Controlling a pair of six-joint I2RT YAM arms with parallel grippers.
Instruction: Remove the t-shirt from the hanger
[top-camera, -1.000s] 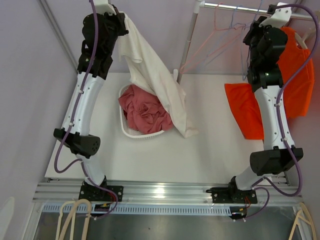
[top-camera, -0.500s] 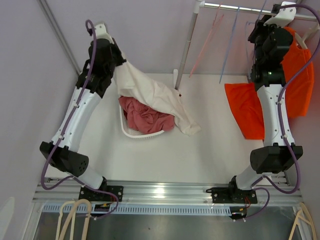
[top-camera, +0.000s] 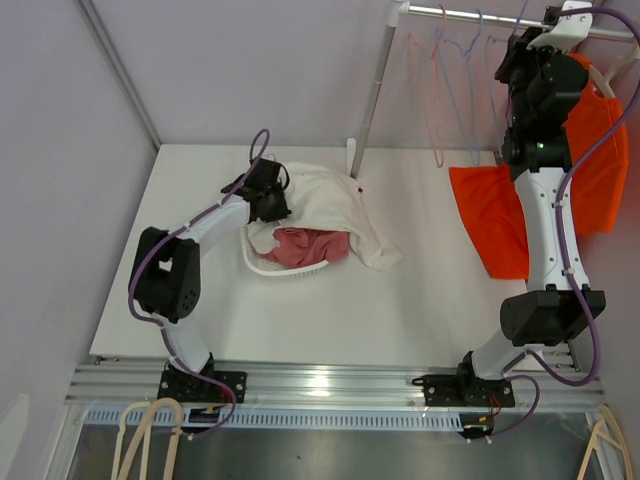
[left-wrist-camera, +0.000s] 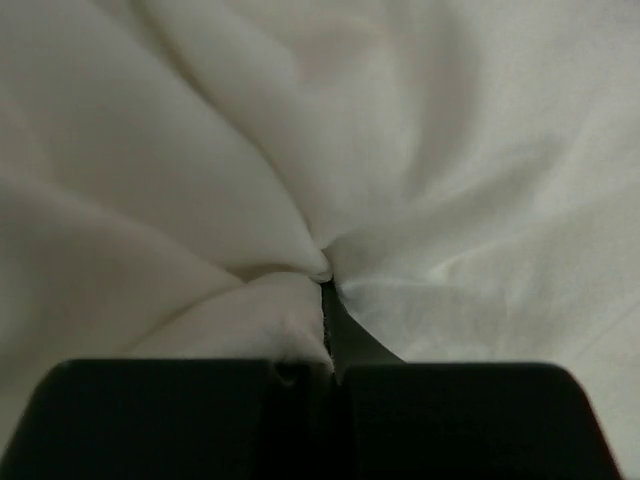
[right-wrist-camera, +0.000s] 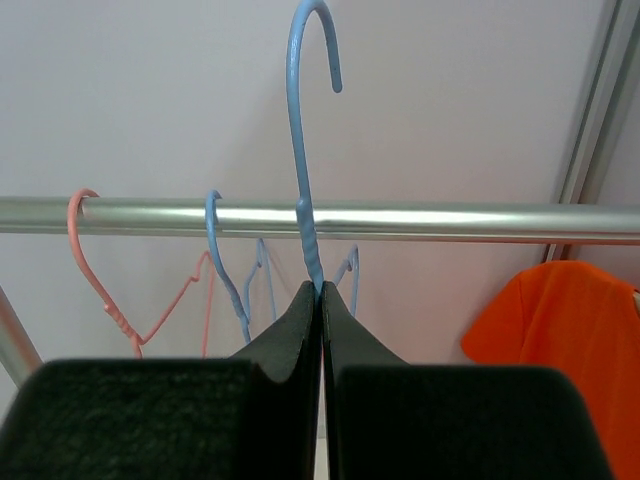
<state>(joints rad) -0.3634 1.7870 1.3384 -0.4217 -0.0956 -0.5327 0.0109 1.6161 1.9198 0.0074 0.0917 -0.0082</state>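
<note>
Lowered: white t-shirt (top-camera: 330, 200) now over basket (top-camera: 275, 268), pinched in left fingers (left-wrist-camera: 352, 352); right fingers (right-wrist-camera: 290, 340) clamp blue hanger (right-wrist-camera: 297, 150).

A white table (top-camera: 300, 320) is sitting in a corner, with pale lilac walls (top-camera: 260, 70) rising behind it and to its left. A grey strip (top-camera: 118, 72) is running down the corner. A metal rail (right-wrist-camera: 450, 222) is crossing the far right, joining an upright pole (top-camera: 372, 85). An aluminium frame (top-camera: 330, 382) is edging the near side, grey floor (top-camera: 330, 455) showing below. Soft, even light is falling throughout.
</note>
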